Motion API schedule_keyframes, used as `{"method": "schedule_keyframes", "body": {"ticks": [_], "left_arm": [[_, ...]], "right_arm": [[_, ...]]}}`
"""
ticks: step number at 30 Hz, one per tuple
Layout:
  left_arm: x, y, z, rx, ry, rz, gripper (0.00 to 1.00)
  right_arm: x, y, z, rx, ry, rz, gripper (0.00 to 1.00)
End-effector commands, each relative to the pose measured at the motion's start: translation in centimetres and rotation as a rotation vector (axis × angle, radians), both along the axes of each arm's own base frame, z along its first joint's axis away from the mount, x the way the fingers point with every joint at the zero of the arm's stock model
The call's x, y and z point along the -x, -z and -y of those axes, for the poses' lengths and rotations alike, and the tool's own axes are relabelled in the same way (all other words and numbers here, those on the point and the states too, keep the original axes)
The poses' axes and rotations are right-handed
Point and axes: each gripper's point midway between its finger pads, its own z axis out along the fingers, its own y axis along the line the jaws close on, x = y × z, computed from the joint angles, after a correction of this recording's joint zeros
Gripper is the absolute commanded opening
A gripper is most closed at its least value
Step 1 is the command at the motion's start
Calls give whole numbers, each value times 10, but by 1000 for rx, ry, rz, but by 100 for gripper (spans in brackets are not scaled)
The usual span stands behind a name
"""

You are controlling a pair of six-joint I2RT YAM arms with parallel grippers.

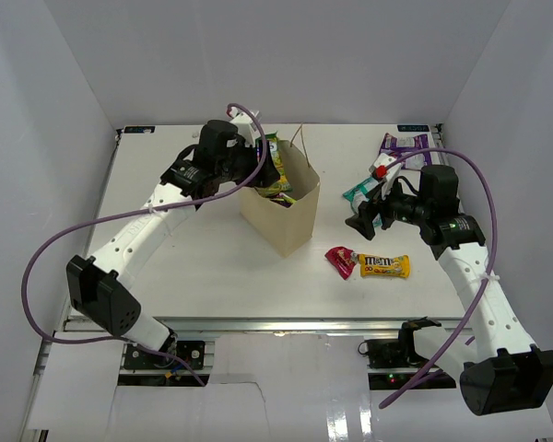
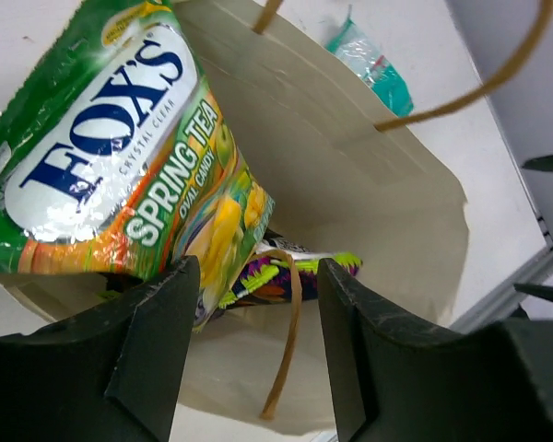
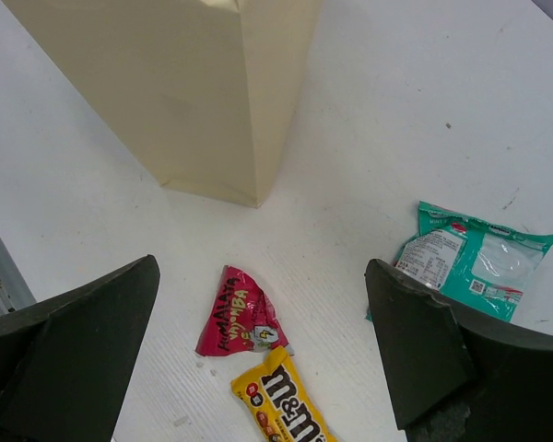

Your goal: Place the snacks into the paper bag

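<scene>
The tan paper bag (image 1: pixel 283 214) stands upright at the table's middle. My left gripper (image 1: pixel 261 158) hovers over its open mouth, jaws open and empty (image 2: pixel 258 304). A green-yellow Fox's packet (image 2: pixel 120 157) leans over the bag's rim (image 1: pixel 278 168), and a purple-green packet (image 2: pixel 290 272) lies inside. My right gripper (image 1: pixel 362 224) is open and empty above the table (image 3: pixel 261 269), over a red-pink packet (image 3: pixel 240 313) and a yellow M&M's packet (image 3: pixel 286 401). Both lie right of the bag (image 3: pixel 194 92). A teal packet (image 3: pixel 475 262) lies near the right finger.
A purple-white packet (image 1: pixel 404 144) lies at the back right. The teal packet (image 1: pixel 358 191) sits between it and the bag. A string handle (image 2: pixel 286 350) hangs between my left fingers. White walls enclose the table.
</scene>
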Motion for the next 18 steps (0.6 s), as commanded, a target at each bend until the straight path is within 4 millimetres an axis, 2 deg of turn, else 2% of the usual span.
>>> {"method": "schedule_keyframes", "body": {"ticks": [1,3,9,13,18], "left_arm": [[-16,-6,-15,-73,-143,23,64],[-22,-7,-20,-100,-195,37,64],[-26,2,4,-102,-124,5,66],[-22,24,26,-84,-24,-80,68],[-19,50,29,-116,-17,-157,69]], "right_arm": [[2,-4,-2,-14,-12,13,98],[2,-2,-2,-17,-11,7,98],[3,0,-3,-28,-13,-6,98],[3,0,-3,-28,-13,-6,98],[4,0,-3,-27,-8,-5,98]]}}
